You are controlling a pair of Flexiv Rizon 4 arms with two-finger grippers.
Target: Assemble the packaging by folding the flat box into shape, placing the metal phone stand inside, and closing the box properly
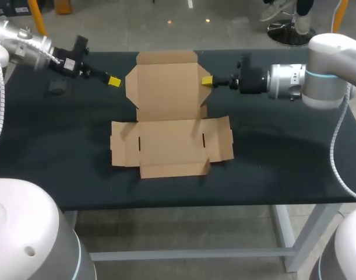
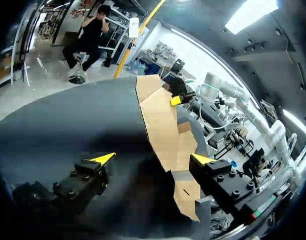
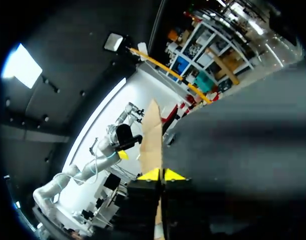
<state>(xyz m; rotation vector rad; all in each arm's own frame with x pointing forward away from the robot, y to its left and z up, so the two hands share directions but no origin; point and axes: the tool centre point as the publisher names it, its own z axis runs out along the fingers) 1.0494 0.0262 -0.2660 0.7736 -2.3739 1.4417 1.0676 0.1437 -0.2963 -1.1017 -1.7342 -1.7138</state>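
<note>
The left arm [image 1: 17, 39] and the right arm [image 1: 332, 64] are smooth silver-white tubes with thin pale-blue rings at the joints. A white cable [image 1: 339, 140] loops beside each. Black wrist housings [image 1: 250, 79] lead to black jaws studded with round screw heads [image 2: 220, 177], each finger capped by a bright yellow tip [image 2: 103, 158]. Two broad white base shells [image 1: 26, 233] carry the same blue ring.

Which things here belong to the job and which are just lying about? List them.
Job: flat box; right tool, shut on its side flap; left tool, open beside it.
Lying about: small dark object near the left tool; it may be the phone stand, but I cannot tell.
</note>
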